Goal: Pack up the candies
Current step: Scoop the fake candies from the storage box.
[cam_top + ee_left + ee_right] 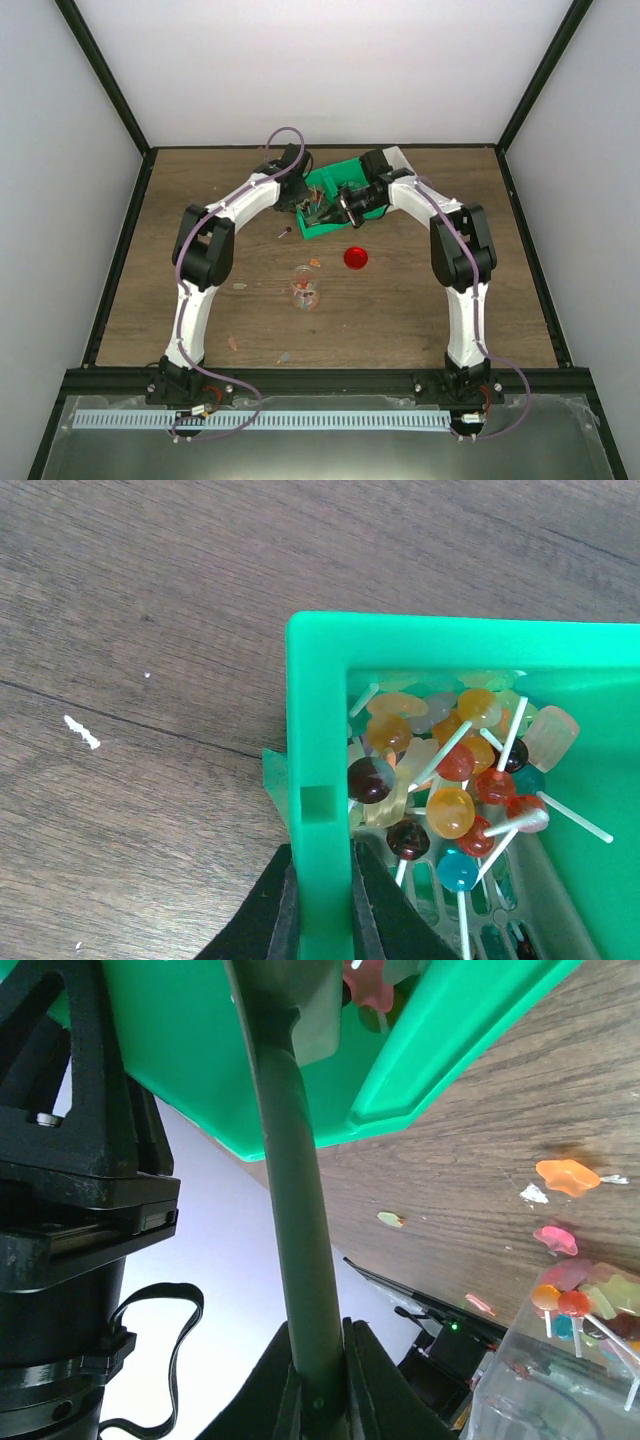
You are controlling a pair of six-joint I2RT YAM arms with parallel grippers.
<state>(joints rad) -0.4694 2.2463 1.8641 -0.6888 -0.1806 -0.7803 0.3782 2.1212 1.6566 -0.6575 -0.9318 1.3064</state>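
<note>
Sitting toward the far side of the bench (420, 300), the green bin (320, 730) is being held: the left end effector (322, 912) is clamping its wall. The right end effector (318, 1380) is clamping the scoop handle (290, 1160). The candies (450, 780) are lying heaped in the bin's corner, with others sitting in the clear jar (305, 288).

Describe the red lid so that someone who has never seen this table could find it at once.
Find the green bin at the far middle of the wooden table. Just nearer than it, toward the right arm, lies the red lid. It is the only solid red disc: the jar to its left is clear, the loose candies far smaller.
</note>
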